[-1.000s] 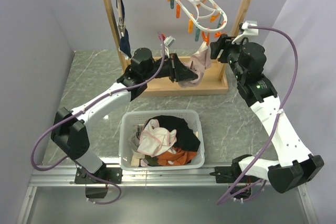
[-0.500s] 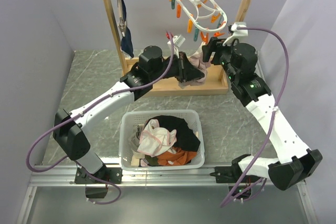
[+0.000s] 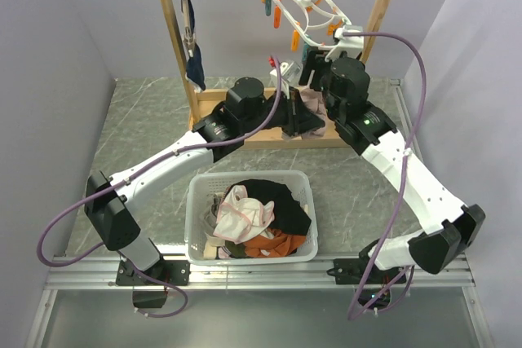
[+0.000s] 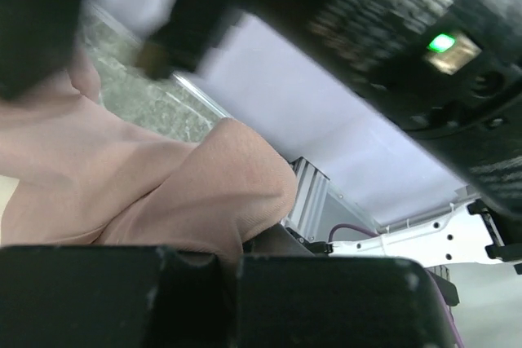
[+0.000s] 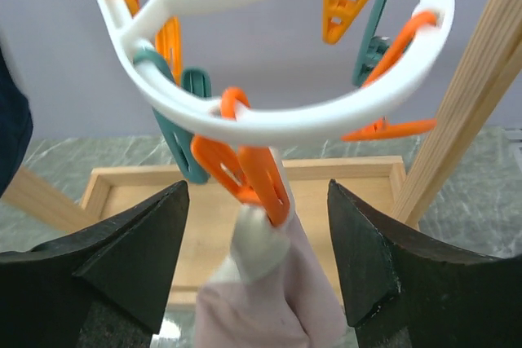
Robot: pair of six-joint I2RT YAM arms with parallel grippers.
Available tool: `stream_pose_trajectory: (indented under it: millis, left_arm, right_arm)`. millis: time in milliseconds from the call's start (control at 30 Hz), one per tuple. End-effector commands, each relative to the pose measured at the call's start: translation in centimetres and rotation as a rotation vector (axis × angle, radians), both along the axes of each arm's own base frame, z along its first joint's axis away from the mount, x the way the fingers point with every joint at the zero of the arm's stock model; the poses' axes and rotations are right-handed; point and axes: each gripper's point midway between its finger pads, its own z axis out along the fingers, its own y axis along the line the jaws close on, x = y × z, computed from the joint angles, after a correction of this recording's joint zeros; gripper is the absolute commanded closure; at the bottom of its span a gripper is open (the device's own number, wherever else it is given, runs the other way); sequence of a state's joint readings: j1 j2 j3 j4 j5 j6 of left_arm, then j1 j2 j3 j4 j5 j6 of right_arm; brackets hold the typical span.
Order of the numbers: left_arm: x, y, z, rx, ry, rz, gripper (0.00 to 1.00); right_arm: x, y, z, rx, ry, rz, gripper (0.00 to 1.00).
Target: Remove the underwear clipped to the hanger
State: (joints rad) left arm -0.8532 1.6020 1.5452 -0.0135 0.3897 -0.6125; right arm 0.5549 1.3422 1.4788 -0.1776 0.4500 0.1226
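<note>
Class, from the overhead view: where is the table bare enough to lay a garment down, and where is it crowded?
Bare: the table between left wall and rack; the strip between basket and right arm. Crowded: the rack's base, where left gripper and right gripper meet at the underwear under the hanger.

Hanger [image 5: 269,124] cropped at top edge, pale pink underwear [image 5: 277,315] cut off below, right arm [image 4: 391,30] blurred

White hanger [image 5: 326,124], orange and teal pegs [image 5: 245,173], pale-pink underwear [image 5: 281,303].
</note>
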Motion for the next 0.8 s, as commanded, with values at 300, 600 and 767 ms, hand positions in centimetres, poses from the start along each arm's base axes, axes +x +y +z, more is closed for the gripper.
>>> stream_pose_trajectory:
  millis: [300,600,767]
  left_arm:
    - [-1.1,-0.5,3.8,-0.063,-0.081,-0.003,0.99]
    - [-1.1,-0.1,3.5,-0.056,-0.081,0.009,0.99]
    - [-1.2,0.4,3.6,-0.052,-0.097,0.027,0.99]
  right_arm:
    - [2.3,-1.8,2.3,0.029,-0.058,-0.324,0.42]
    - [2.3,-1.2,3.7,0.037,-0.087,-0.283,0.98]
    - [2.1,-0.4,4.2,0.042,-0.082,-0.225,0.71]
